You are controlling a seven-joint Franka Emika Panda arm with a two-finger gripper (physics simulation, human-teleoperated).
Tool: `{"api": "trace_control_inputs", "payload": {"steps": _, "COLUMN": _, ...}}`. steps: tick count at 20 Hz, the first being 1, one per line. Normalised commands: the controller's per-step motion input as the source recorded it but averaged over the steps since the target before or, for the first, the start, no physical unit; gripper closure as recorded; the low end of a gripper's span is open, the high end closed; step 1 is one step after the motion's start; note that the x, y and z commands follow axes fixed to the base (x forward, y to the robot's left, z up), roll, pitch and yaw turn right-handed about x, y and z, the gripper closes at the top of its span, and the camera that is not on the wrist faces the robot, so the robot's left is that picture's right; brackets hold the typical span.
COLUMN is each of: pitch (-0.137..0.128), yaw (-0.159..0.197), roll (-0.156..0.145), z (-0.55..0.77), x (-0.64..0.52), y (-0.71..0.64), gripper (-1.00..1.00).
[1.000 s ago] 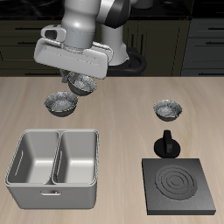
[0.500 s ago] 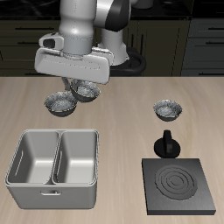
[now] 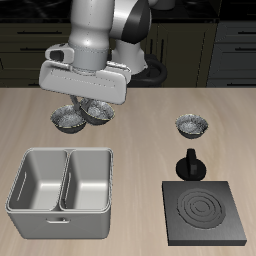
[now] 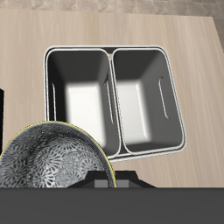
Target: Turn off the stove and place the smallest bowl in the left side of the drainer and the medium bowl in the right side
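Note:
My gripper (image 3: 97, 102) is shut on the rim of the smallest bowl (image 3: 98, 112), a glittery metal bowl held in the air behind the drainer (image 3: 62, 151). In the wrist view the bowl (image 4: 52, 166) hangs at the gripper (image 4: 105, 182), short of the drainer's rim (image 4: 112, 48). Both compartments are empty. The widest bowl (image 3: 69, 119) sits on the table beside the held one. The medium bowl (image 3: 191, 125) sits behind the black knob (image 3: 191, 165). The stove (image 3: 205, 210) has dark coil rings.
Dark cabinets line the back of the table. The stove stands near the table's front edge, apart from the drainer. A black sliver of the stove (image 4: 3, 103) shows at the wrist view's edge.
My gripper has carried the smallest bowl toward the table's front edge, closer to the drainer, and slightly lower. Everything else has stayed put.

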Motion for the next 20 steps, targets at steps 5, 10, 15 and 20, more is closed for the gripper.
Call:
{"api": "trace_control_inputs", "payload": {"steps": 5, "pitch": -0.011, "yaw": 0.008, "roll": -0.013, "z": 0.0, "x": 0.18, "y": 0.12, "gripper": 1.0}}
{"api": "trace_control_inputs", "payload": {"steps": 10, "pitch": 0.005, "yaw": -0.015, "roll": -0.051, "z": -0.04, "x": 0.22, "y": -0.01, "gripper": 1.0}}
{"api": "trace_control_inputs", "payload": {"steps": 15, "pitch": 0.024, "yaw": -0.024, "roll": -0.059, "z": -0.14, "x": 0.14, "y": -0.05, "gripper": 1.0}}
{"api": "trace_control_inputs", "payload": {"steps": 20, "pitch": 0.031, "yaw": -0.032, "roll": -0.027, "z": -0.25, "x": 0.16, "y": -0.04, "gripper": 1.0}}
